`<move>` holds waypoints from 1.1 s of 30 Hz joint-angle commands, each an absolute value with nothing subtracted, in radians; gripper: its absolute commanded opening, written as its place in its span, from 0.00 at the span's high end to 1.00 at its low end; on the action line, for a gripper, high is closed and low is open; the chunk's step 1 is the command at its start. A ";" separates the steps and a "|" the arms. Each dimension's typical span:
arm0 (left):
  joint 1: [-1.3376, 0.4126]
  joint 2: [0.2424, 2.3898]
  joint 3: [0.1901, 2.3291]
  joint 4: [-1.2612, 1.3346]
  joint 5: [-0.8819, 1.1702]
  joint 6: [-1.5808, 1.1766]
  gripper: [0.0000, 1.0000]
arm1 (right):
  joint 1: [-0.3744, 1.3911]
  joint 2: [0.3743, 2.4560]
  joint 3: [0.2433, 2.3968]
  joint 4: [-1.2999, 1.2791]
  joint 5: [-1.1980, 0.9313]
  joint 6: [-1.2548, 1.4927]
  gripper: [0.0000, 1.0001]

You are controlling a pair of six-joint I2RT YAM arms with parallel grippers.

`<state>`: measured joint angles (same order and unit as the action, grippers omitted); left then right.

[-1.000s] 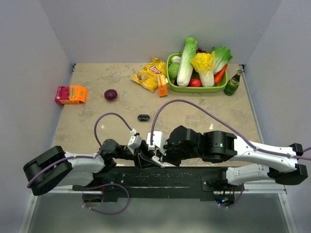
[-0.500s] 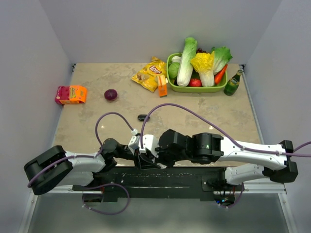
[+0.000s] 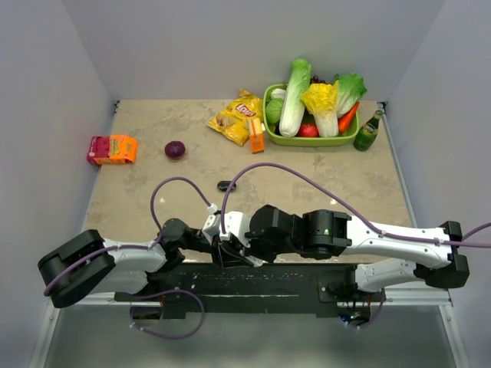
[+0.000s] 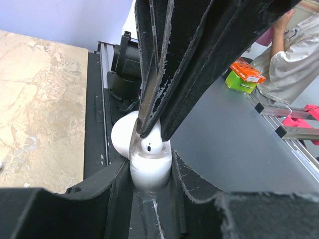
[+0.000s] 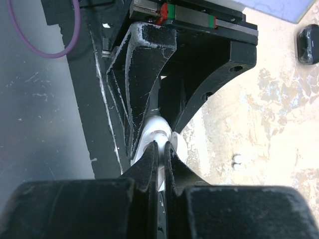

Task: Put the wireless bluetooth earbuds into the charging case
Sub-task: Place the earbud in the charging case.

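My left gripper point(image 4: 149, 173) is shut on the white charging case point(image 4: 148, 172) and holds it upright at the near table edge, its lid point(image 4: 122, 137) hinged open to the left. A white earbud point(image 4: 152, 145) sits at the case's mouth, pinched by my right gripper point(image 5: 160, 146), which comes down from above and is shut on it. In the right wrist view the earbud point(image 5: 160, 172) shows as a white sliver between the fingers, above the case point(image 5: 155, 125). From the top camera, both grippers point(image 3: 230, 249) meet over the black base rail. Another small white bud point(image 5: 238, 160) lies on the table.
A black pill-shaped case point(image 3: 225, 185) lies mid-table. At the back are a chips bag point(image 3: 236, 119), a green basket point(image 3: 273, 136) of vegetables and a green bottle point(image 3: 369, 130). A red onion point(image 3: 175, 149) and an orange-pink box point(image 3: 112, 149) lie far left.
My right arm slid left until its gripper met the left gripper, then held still. The left arm and the case have not moved.
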<state>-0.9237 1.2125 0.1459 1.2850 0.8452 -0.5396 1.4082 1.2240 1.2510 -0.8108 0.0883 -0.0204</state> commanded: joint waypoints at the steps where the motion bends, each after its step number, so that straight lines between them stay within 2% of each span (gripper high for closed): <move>1: -0.922 1.212 0.172 1.351 0.859 -0.543 1.00 | 1.413 1.223 1.267 -0.805 0.095 -0.038 1.00; 21: -0.922 1.200 0.212 1.313 0.854 -0.528 1.00 | 1.430 1.215 1.227 -0.781 0.084 -0.017 1.00; 23: -0.922 1.200 0.213 1.313 0.851 -0.528 1.00 | 1.428 1.219 1.229 -0.773 0.098 -0.008 0.88; 26: -0.922 1.201 0.212 1.313 0.851 -0.526 1.00 | 1.430 1.206 1.235 -0.744 0.130 0.034 0.75; 33: -0.922 1.203 0.201 1.313 0.841 -0.520 1.00 | 1.430 1.154 1.264 -0.701 0.201 0.074 0.62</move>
